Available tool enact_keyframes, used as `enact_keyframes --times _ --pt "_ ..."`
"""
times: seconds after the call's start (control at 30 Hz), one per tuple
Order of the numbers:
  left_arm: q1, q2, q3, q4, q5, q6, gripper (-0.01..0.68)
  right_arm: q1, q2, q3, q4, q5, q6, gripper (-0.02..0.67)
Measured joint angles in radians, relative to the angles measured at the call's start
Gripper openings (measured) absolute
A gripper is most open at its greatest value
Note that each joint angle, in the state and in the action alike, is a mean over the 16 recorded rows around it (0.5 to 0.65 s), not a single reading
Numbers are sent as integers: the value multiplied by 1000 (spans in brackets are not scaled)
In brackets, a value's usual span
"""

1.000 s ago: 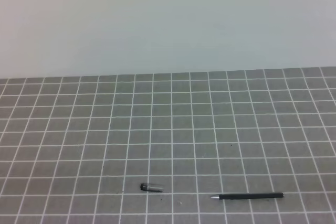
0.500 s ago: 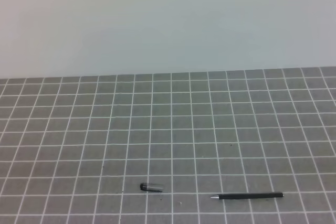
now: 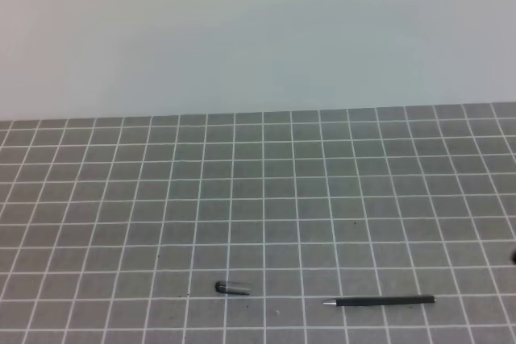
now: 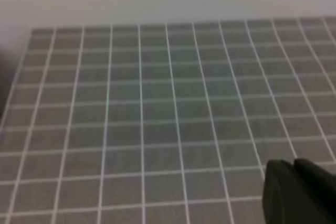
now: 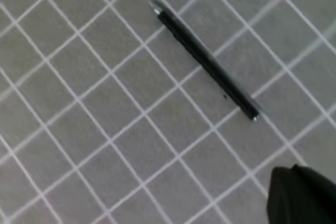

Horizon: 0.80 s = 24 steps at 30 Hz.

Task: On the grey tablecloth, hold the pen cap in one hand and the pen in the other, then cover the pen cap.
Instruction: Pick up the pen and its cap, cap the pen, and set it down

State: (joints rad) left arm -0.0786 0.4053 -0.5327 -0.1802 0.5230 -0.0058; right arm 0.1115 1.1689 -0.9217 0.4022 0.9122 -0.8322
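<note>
Where it lies flat on the grey tablecloth (image 3: pixel 266 191), the pen (image 3: pixel 380 301) points its small silver tip toward the pen cap (image 3: pixel 231 288), the two well apart and roughly in one line near the front edge of the cloth. The cap lies on its side to the left of the pen's tip, dark rounded end turned away from the pen. In the right wrist view the pen (image 5: pixel 206 62) runs diagonally, untouched, with the right gripper (image 5: pixel 302 196) near its blunt end, jaws closed and holding nothing. The left gripper (image 4: pixel 299 192) is likewise closed and empty, above bare cloth (image 4: pixel 157 108), far from the pen.
</note>
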Motion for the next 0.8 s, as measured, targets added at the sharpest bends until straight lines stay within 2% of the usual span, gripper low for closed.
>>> enact_keyframes --times 0.17,0.27,0.5,0.67,0.8 --pt "0 146 -45 -48 71 92 1 106 189 -104 -64 -8 -81 15" --pt "0 213 -52 -86 75 132 1 175 297 -162 -121 -8 -113 51" --pt "0 296 -51 -169 52 220 1 324 522 -278 -284 9 -148 229" --pt "0 313 -46 -211 40 266 1 394 631 -329 -370 24 -157 359" --pt "0 314 -39 -235 40 294 1 423 687 -347 -410 24 -164 419"
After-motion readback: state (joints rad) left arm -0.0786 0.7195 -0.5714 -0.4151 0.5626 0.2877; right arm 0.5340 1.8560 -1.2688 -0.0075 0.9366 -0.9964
